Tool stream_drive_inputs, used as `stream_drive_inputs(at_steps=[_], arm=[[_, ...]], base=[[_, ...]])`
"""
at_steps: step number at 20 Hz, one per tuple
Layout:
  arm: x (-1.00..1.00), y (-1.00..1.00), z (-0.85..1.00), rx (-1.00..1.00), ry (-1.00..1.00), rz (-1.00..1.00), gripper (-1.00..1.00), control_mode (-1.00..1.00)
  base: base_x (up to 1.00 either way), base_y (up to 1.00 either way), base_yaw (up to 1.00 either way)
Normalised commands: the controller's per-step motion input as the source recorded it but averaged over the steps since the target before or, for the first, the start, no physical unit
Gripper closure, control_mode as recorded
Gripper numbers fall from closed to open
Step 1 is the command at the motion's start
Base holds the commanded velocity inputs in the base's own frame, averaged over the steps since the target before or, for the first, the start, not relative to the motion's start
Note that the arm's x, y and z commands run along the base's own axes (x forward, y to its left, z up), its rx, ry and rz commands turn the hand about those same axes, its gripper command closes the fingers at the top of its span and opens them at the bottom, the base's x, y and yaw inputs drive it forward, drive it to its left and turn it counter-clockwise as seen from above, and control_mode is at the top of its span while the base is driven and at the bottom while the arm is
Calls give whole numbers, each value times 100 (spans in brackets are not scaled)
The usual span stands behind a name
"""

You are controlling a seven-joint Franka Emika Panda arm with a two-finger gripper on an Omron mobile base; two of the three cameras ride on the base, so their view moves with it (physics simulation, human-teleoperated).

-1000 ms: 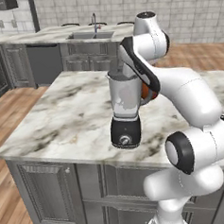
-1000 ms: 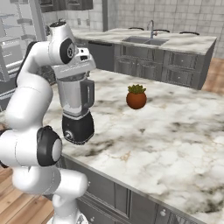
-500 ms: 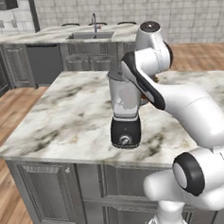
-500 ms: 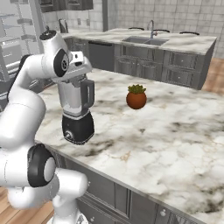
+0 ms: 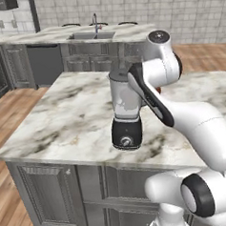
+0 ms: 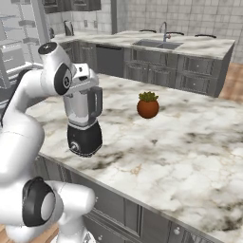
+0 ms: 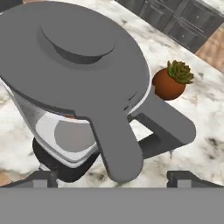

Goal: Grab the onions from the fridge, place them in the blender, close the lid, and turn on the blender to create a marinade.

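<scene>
- Grey marble covers the island table (image 6: 190,152) in front of you; the blender (image 5: 126,111) stands on it near the front edge, its jug upright on the black base with the silver dial (image 5: 126,142) facing you.
- You can see in the hand view that the lid (image 7: 74,57) sits on the mouth of the jug, seemingly flat and covering it all round, so the closing step looks done.
- Your gripper (image 7: 111,177) hovers above the lid with its two fingertips spread wide, one at each side, holding nothing.
- Whether the onions are inside you cannot tell for certain: a faint reddish sliver shows through the jug wall under the lid rim in the hand view, but the wall is too cloudy to confirm it.
- A small potted plant (image 6: 148,105) stands further back on the table, well apart from the blender.
- Judging from this, what is left for you is the dial: bring the gripper down to the base front and switch the blender on.
</scene>
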Motion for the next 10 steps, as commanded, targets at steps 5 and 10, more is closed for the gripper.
stream_drive_inputs(at_steps=[5, 10], arm=[[-100, -2, -12, 0, -22, -2, -100, -100], [-56, 0, -53, 2, -22, 0, -100, -100]], base=[[0, 0, 0], [0, 0, 0]])
